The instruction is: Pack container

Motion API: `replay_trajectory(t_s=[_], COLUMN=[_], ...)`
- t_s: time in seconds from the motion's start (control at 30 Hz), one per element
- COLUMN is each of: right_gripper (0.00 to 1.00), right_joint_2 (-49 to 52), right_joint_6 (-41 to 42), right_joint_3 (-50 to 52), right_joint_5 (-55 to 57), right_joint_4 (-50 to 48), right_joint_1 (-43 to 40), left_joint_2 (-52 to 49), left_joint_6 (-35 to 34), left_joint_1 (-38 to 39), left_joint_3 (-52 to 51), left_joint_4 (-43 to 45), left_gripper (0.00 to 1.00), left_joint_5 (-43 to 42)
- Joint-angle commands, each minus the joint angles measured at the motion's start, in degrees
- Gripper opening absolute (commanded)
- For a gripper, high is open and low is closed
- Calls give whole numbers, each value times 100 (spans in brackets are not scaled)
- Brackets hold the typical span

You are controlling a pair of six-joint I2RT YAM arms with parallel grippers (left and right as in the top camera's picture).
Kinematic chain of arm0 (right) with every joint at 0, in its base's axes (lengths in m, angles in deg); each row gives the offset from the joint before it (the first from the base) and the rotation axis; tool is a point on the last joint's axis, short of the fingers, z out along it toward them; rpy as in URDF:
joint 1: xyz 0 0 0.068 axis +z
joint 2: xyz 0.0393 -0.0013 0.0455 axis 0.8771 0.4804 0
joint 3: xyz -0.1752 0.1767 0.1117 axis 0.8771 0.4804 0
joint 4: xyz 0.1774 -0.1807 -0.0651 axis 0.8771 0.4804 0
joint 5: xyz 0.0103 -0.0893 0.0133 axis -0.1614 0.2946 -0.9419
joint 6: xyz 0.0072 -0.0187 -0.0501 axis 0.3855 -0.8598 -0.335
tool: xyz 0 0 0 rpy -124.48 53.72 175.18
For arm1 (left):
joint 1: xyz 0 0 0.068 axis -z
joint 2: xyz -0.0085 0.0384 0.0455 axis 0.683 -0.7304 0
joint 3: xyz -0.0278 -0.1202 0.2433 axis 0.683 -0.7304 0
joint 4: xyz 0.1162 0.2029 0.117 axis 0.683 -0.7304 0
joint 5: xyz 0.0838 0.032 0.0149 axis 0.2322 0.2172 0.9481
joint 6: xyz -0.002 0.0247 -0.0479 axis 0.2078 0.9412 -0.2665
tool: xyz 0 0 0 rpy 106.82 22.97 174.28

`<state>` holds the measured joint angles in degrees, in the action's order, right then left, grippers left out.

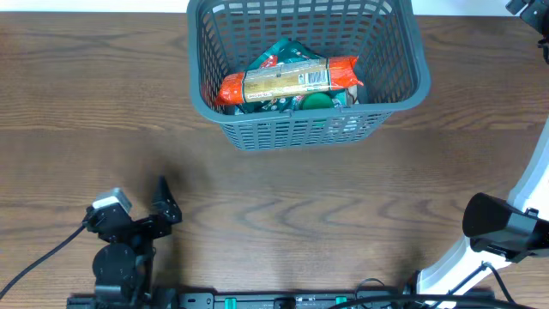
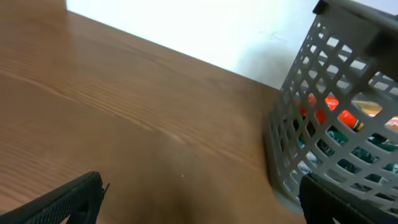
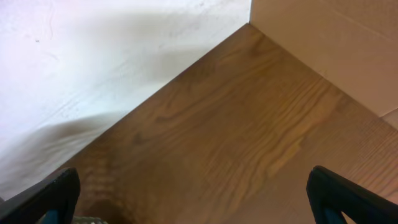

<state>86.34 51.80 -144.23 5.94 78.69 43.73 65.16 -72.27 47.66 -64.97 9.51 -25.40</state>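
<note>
The dark grey slotted container (image 1: 403,51) stands at the back middle of the wooden table. Inside lie an orange-ended snack pack (image 1: 287,80) and green snack packs (image 1: 283,53) under it. The left wrist view shows the container's lattice wall (image 2: 329,118) at the right, with orange and green packs behind the slots. My left gripper (image 1: 163,202) rests low at the front left, open and empty; its jaws (image 2: 199,202) frame bare table. My right gripper (image 3: 196,196) is open and empty over bare wood near a white wall; in the overhead view its arm (image 1: 502,227) shows at the front right and part of the gripper at the back right corner.
A black cable (image 1: 43,253) runs from the left arm's wrist to the front left edge. A beige panel (image 3: 336,43) meets the table in the right wrist view. A rail with green markings (image 1: 283,300) lies along the front edge.
</note>
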Motion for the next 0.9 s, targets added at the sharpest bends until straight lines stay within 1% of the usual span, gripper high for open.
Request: replay_trajectory(t_s=[0.0,0.47,0.87], right_gripper=[99,99,99], right_joint_2=[-52,-52,-52], right_joint_6=[55,55,55], right_joint_3=[-11,-11,-11], right_joint_5=[24,24,22], right_joint_4=[11,11,11], right_joint_1=[-4,-4,-4], left_joint_2=[63,70,70], left_joint_6=[-33,-26,-9], left_joint_1=[-28,-28,-28], left_joint_3=[-190,-828,-990], left_joint_4=[197,1436,1620], left_gripper=[98,99,99], left_joint_5=[-83,-81,-79])
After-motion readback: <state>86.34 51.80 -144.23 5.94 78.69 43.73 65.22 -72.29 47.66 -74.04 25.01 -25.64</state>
